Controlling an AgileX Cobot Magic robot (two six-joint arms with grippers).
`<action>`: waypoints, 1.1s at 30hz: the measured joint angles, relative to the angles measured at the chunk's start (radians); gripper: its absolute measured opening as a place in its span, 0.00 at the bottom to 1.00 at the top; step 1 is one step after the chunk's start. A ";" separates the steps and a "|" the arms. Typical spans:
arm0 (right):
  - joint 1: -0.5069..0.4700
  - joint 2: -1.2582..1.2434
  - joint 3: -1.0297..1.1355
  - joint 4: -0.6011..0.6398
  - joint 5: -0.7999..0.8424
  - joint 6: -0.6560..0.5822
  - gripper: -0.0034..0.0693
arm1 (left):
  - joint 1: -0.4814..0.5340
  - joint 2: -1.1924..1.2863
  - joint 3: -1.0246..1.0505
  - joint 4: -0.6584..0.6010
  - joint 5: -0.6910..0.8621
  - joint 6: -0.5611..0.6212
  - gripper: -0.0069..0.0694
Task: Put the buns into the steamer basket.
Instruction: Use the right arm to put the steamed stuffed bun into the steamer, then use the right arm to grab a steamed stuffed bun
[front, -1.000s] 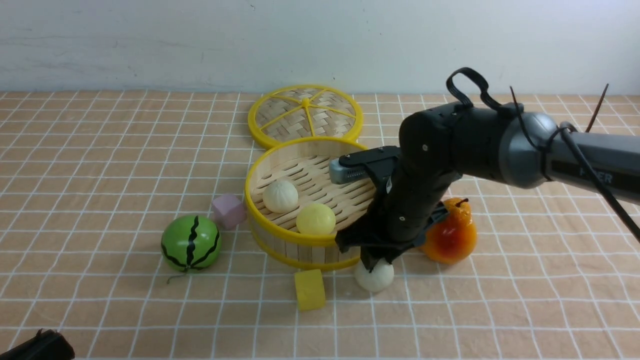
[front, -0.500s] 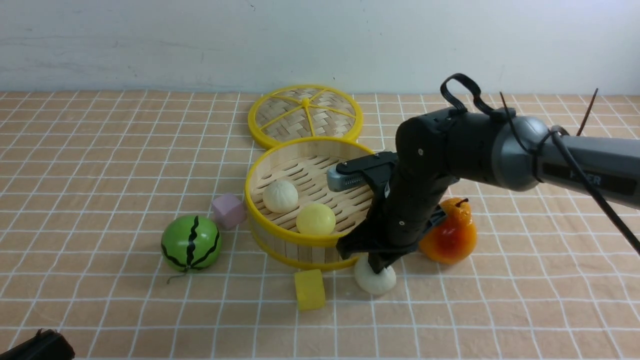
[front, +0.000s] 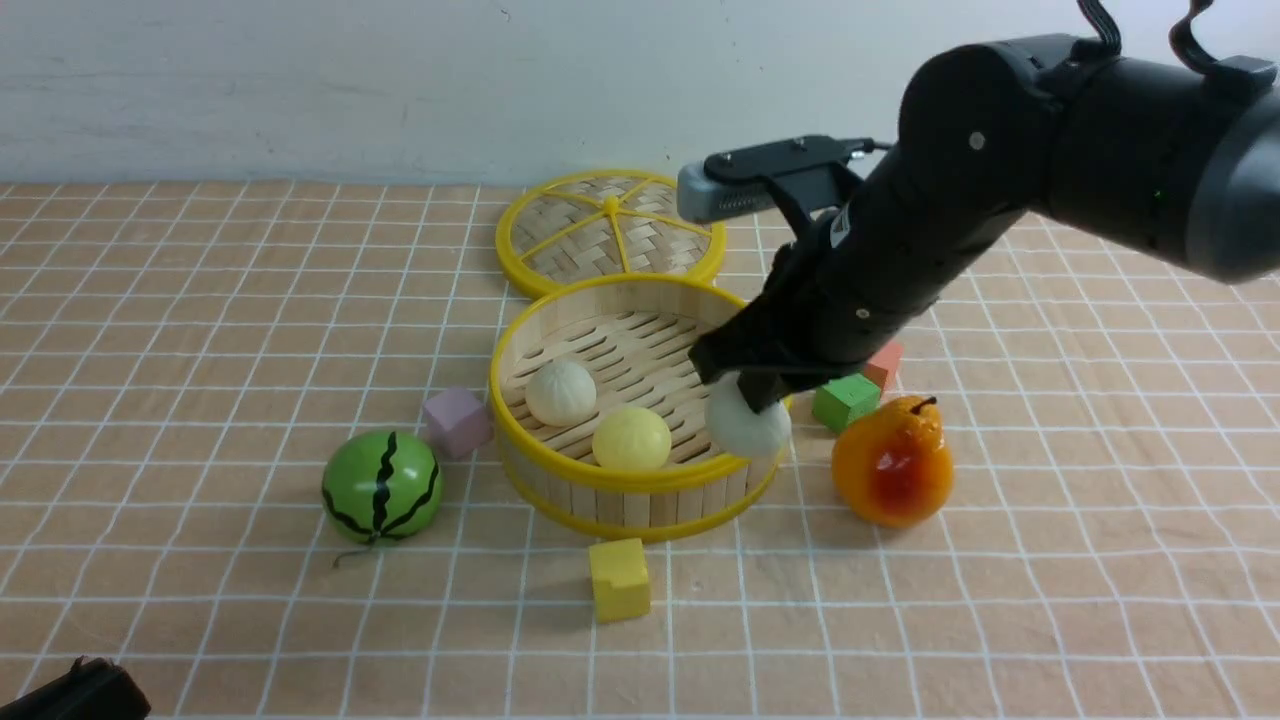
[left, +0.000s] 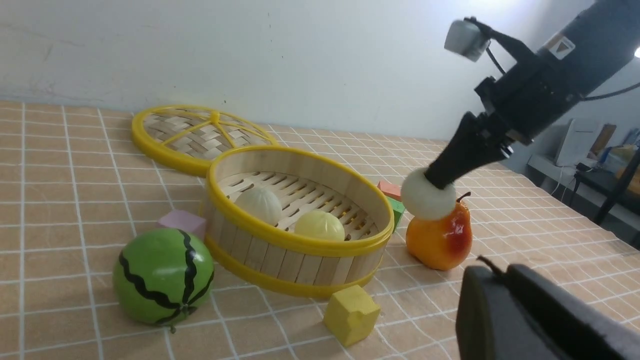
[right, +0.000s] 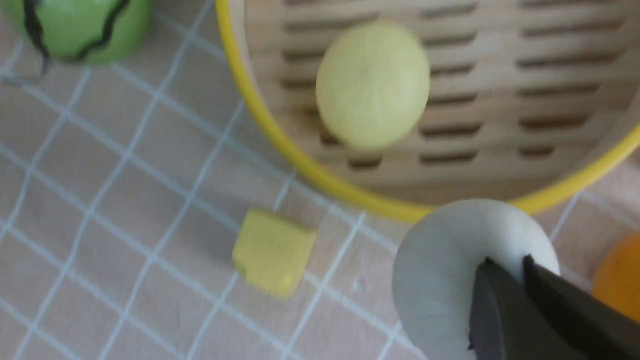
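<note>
Two buns (front: 561, 392) in steamer basket (front: 620, 495); right end effector (front: 755, 398) clamps third bun (front: 745, 432) aloft near rim.

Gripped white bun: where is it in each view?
Front: white bun in right gripper, at steamer basket's right rim.
Left wrist: bun overlaps the orange pear's top.
Right wrist: bun just outside the basket's yellow rim.
Shared landmark: yellow cube.

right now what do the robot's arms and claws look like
The right arm is a bulky, rounded matte-black housing that turns grey farther back. It has black cable loops on top, a grey boxy camera on a black bracket, and a small white sticker with a dark triangle. The right claw is slim, tapered and black. Of the left claw, only a dull black, blocky edge shows.
</note>
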 joint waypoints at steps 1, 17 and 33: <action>0.000 0.003 0.000 0.000 -0.006 0.000 0.05 | 0.000 0.000 0.000 0.000 0.000 0.000 0.14; -0.057 0.254 -0.121 0.059 -0.093 0.089 0.37 | 0.000 0.000 0.000 0.000 0.000 0.000 0.14; -0.156 0.268 -0.456 -0.148 0.136 0.178 0.60 | 0.000 0.000 0.000 0.000 -0.001 0.000 0.17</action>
